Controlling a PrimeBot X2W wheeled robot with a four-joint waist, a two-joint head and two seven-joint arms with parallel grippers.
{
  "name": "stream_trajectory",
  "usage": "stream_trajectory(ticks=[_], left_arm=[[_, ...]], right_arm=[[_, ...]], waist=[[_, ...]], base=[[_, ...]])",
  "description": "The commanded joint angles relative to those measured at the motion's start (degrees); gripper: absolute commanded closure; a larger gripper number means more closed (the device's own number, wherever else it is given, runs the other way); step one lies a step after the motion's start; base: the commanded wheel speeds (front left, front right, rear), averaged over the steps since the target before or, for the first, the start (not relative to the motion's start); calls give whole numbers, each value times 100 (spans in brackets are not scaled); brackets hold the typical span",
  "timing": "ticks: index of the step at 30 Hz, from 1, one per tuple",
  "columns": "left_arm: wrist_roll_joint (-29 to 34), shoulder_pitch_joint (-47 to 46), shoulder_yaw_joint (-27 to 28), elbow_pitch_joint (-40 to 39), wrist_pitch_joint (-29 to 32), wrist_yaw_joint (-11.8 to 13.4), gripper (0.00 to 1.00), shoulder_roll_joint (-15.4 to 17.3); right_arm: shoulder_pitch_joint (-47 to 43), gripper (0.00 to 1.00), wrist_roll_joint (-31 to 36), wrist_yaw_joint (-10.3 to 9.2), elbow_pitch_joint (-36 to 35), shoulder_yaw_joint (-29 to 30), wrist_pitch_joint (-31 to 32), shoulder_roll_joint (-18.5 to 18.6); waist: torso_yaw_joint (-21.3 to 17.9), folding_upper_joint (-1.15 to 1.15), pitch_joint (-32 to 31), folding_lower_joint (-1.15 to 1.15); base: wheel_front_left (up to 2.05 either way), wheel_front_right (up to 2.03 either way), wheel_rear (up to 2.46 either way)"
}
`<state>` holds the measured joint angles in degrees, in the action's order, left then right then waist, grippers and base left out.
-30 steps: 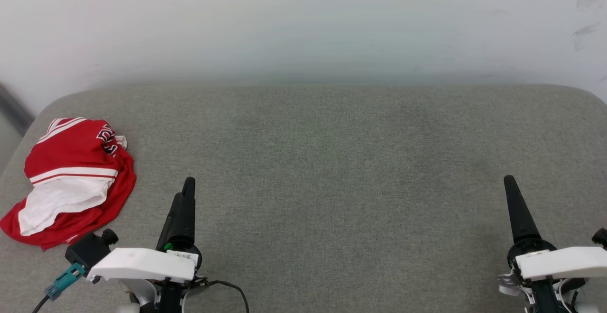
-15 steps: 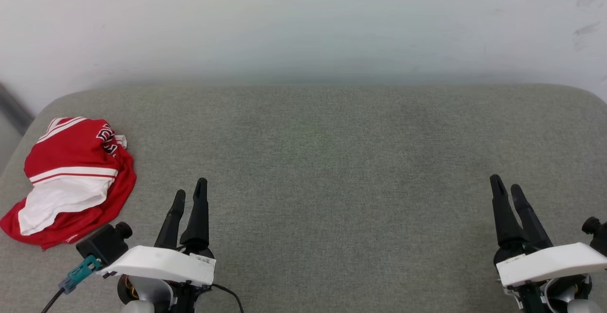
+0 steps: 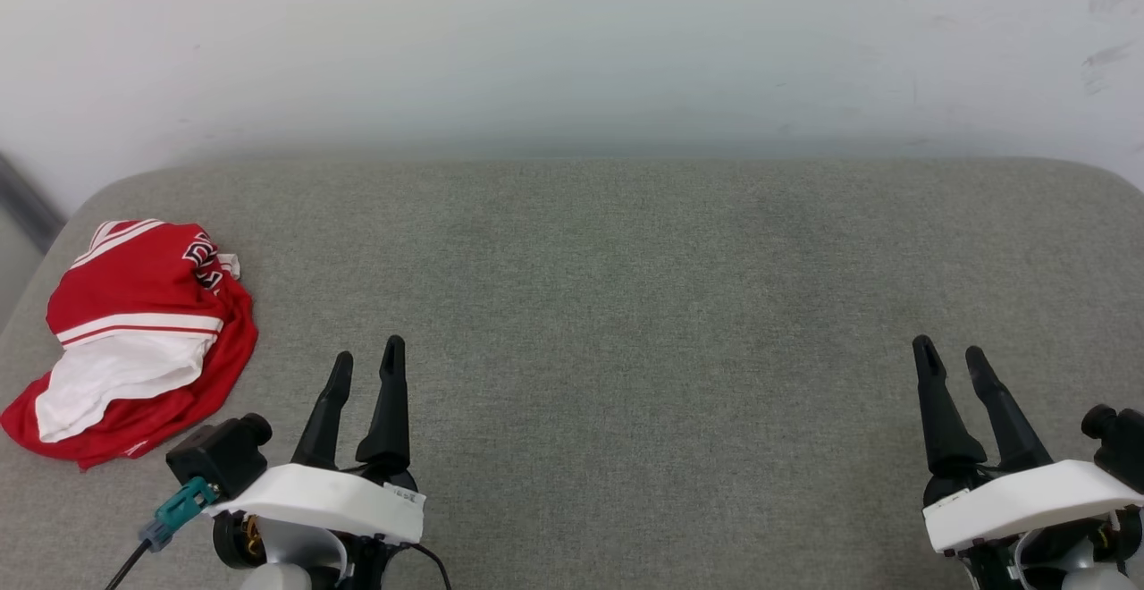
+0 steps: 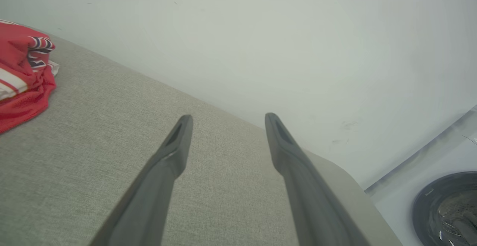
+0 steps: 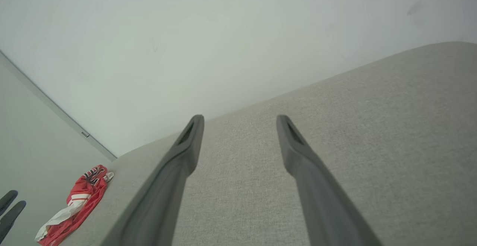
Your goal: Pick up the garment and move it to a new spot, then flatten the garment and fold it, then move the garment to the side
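A crumpled red sports jersey, the garment (image 3: pixel 134 340), lies in a loose heap at the left end of a padded grey fabric counter (image 3: pixel 626 286). A white panel, red-and-white striped trim and part of a black, white-edged number show on top. It lies apart from both grippers, nearer the left gripper (image 3: pixel 367 350), which hovers over the counter's near edge. The right gripper (image 3: pixel 947 348) hovers far across at the near right. Both sets of jaws stand wide open and hold nothing. A second ago each gripper showed edge-on as a single dark spike; now each has turned so its two fingers show side by side. The garment has not moved. There is one garment and two grippers, with two fingers each.
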<state>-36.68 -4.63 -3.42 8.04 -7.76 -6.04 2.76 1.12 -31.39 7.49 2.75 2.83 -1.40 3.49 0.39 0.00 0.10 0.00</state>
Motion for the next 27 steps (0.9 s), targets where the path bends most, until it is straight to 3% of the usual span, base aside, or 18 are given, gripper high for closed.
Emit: stream_trajectory(ticks=[1, 27], left_arm=[[170, -103, -25, -64, -51, 7, 0, 13], [1518, -76, -177, 211, -398, 234, 0, 14]], right_arm=[[9, 0, 191, 1, -108, 15, 7, -14], [-176, 0, 1607, 0, -374, 71, 74, -63]], waist=[[1, 0, -1, 0], [22, 0, -31, 0]], base=[[0, 0, 0], [0, 0, 0]])
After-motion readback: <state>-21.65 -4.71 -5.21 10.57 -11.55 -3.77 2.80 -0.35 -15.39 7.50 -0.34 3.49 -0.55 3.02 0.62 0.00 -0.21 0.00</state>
